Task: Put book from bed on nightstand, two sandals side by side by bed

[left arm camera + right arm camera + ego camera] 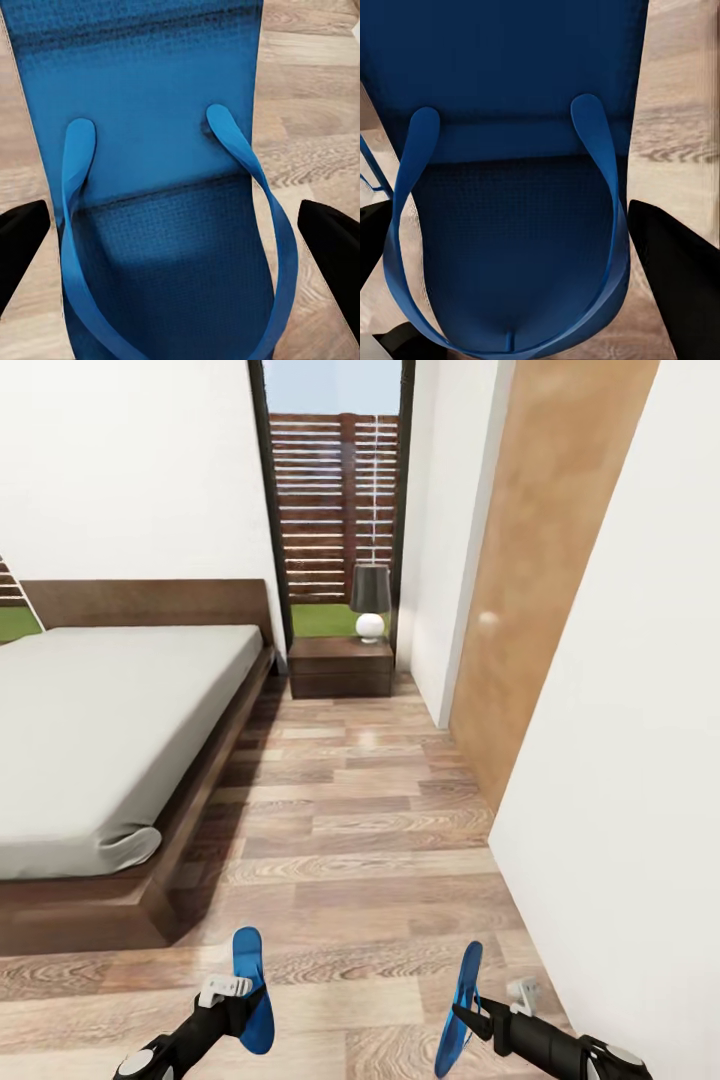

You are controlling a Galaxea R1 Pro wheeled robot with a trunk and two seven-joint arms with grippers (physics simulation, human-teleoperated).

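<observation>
The left gripper (238, 1000) has its jaws clenched on one blue sandal (252, 990), and the right gripper (478, 1018) grasps the other sandal (460, 1010), both above the wood floor (370, 830) near the bed's (100, 730) foot. The nightstand (340, 666) with its lamp (370, 600) stands beside the headboard.

Black arms (200, 1032), pale grey wrist fittings (224, 988)

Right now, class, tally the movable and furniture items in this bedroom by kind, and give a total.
Blue sandals: 2, in the left pincer and the right pincer
Bed: 1
Nightstand: 1
Lamp: 1
Total: 5
</observation>
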